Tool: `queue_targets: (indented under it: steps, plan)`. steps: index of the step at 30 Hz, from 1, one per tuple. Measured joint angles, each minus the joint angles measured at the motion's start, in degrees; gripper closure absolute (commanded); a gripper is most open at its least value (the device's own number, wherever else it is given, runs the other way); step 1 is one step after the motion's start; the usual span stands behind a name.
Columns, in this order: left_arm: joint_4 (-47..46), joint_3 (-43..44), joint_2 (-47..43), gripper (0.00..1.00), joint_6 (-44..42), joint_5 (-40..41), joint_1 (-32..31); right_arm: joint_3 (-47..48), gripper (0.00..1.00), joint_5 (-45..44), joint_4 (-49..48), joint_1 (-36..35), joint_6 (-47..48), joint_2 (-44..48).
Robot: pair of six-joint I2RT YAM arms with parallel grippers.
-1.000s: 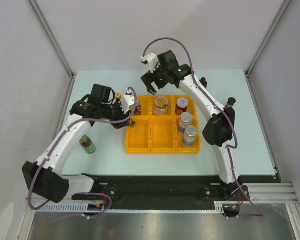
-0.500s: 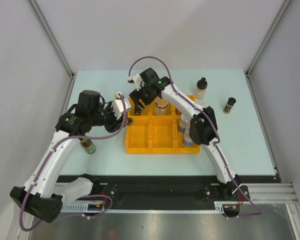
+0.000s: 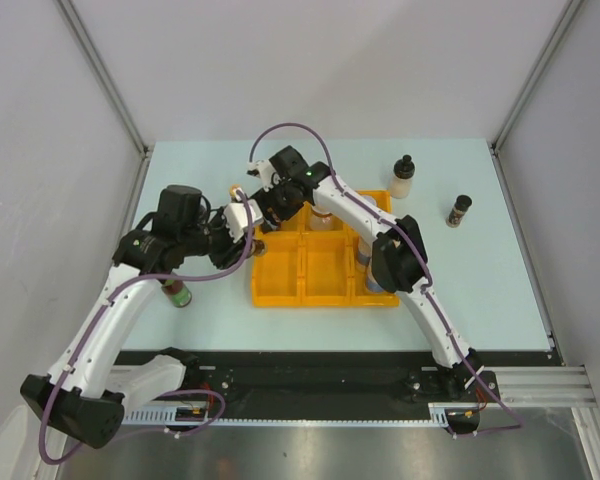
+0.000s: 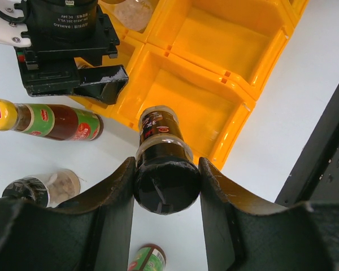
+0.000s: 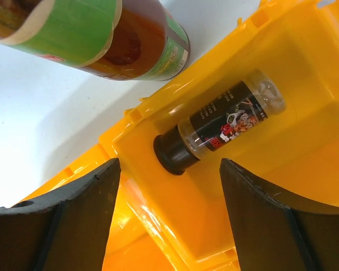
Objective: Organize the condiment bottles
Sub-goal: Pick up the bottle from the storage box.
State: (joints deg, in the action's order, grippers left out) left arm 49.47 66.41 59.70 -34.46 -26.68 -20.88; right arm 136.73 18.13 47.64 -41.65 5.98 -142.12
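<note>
Top cam: I'm looking at a pale blue-green table [image 3: 500,280] boxed in by white walls [image 3: 40,120], with a yellow tray [image 3: 325,298] sitting mid-table. The L arm [image 3: 105,305] is bending in from the near left. The R arm [image 3: 425,300] is reaching across the tray to its far-left corner, and the two wrists are nearly meeting there. A pale bottle w/ black cap [image 3: 403,178] and a small dark jar [image 3: 459,210] are sitting apart on the far right, where there's open table. A green-labelled bottle [image 3: 177,290] is standing under the L arm.

L wrist cam: the left gripper [image 4: 166,169] is pinching a black-capped jar [image 4: 158,132] at its cap end, just at the tray's outer rim. A yellow-capped sauce bottle [image 4: 45,121] and a clear jar [image 4: 42,189] are standing on the table beside the tray, and the R arm's wrist block is crowding that corner.

R wrist cam: the right gripper [image 5: 168,164] is standing spread, fingers touching nothing. A spice jar [image 5: 220,127] is lying in the corner compartment below, and the sauce bottle is standing just outside the rim.
</note>
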Motion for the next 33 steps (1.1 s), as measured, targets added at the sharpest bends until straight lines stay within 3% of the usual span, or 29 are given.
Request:
queue_targets:
  steps: [19, 33]
  plan:
    - [-1.0, -1.4, -1.3, 1.0, 0.0, -0.3, 0.0, -1.4, 0.25, 0.7, -4.0, 1.1, -6.9, -0.3]
    - [-1.6, -2.3, -1.2, 1.0, 0.0, -0.7, 0.0, -2.5, 0.25, -2.9, -6.1, 3.5, -5.5, 0.6]
